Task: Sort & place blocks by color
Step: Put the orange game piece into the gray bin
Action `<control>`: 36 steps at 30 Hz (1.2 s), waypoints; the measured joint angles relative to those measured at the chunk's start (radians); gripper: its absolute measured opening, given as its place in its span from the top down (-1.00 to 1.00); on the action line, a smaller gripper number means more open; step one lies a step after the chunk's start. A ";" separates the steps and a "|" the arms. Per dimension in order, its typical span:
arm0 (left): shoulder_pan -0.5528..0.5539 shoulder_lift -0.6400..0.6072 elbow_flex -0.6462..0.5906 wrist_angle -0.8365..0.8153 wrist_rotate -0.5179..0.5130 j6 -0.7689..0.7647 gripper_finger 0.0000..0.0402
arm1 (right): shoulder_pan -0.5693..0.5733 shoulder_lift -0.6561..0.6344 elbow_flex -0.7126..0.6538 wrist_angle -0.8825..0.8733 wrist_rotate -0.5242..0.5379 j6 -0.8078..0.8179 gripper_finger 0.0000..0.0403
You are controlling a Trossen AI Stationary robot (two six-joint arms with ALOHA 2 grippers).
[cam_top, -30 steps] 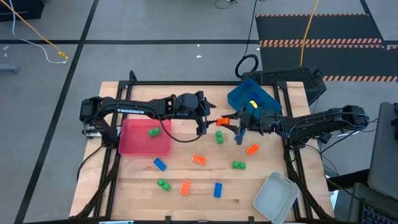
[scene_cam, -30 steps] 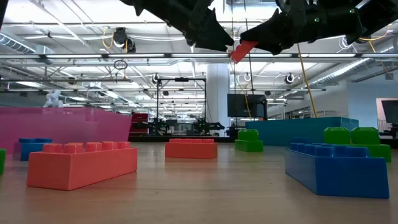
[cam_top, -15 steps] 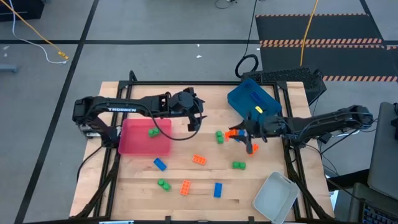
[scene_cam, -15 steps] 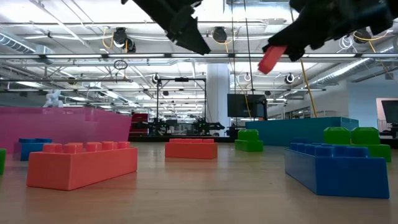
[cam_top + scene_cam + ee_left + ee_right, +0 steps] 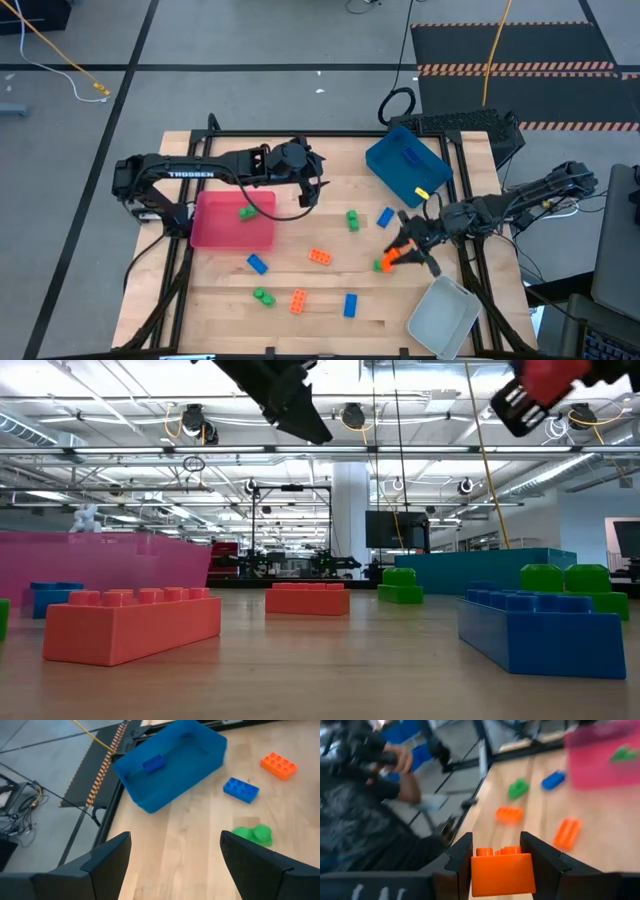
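My right gripper (image 5: 402, 256) hangs over the table's right near part, just left of the clear-grey tray (image 5: 442, 318), and is shut on an orange block (image 5: 502, 872). The low view shows it high above the table, at the top right (image 5: 532, 392). My left gripper (image 5: 312, 191) is open and holds nothing, in the air (image 5: 298, 408) right of the red tray (image 5: 225, 235), which holds a green block (image 5: 246, 212). The blue tray (image 5: 200, 755) holds a blue block (image 5: 152, 764). Green (image 5: 352, 219), blue (image 5: 385, 217) and orange (image 5: 320, 257) blocks lie flat on the wood. My right gripper pinches the orange block between its two fingers (image 5: 462, 857), one on each of two opposite side faces (image 5: 476, 870). The studs (image 5: 500, 851) show on the block's upper face. It is lifted clear of the table, as the low view shows (image 5: 540, 380).
More blocks lie near the near edge: blue (image 5: 257, 264), green (image 5: 263, 296), orange (image 5: 298, 301), blue (image 5: 350, 305), and a green one (image 5: 381, 265) beside my right gripper. The blue tray (image 5: 405, 165) sits at the far right. A person's hand (image 5: 400, 762) shows beyond the table.
My right gripper has carried the orange block from the table's middle toward the right near corner, close to the clear-grey tray. My left gripper, which was at the block a second ago, has drawn back toward the left and far side, empty. A blue block that the right arm covered now shows.
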State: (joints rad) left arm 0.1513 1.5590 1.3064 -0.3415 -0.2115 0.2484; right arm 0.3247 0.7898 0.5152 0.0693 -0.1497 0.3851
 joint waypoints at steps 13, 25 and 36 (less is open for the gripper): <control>0.010 0.000 0.000 0.036 0.001 -0.088 -0.53 | 0.097 0.000 0.000 -0.075 -0.165 0.338 0.36; -0.091 0.010 -0.030 0.131 0.004 -0.207 -0.53 | 0.187 0.000 0.000 -0.157 -0.170 0.535 0.36; -0.204 0.019 -0.139 0.325 0.003 -0.346 -0.53 | 0.305 0.000 0.000 -0.207 -0.172 0.670 0.36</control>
State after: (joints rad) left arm -0.0526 1.5783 1.1677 -0.0168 -0.2089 -0.0976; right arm 0.6297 0.7902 0.5148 -0.1377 -0.3218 1.0546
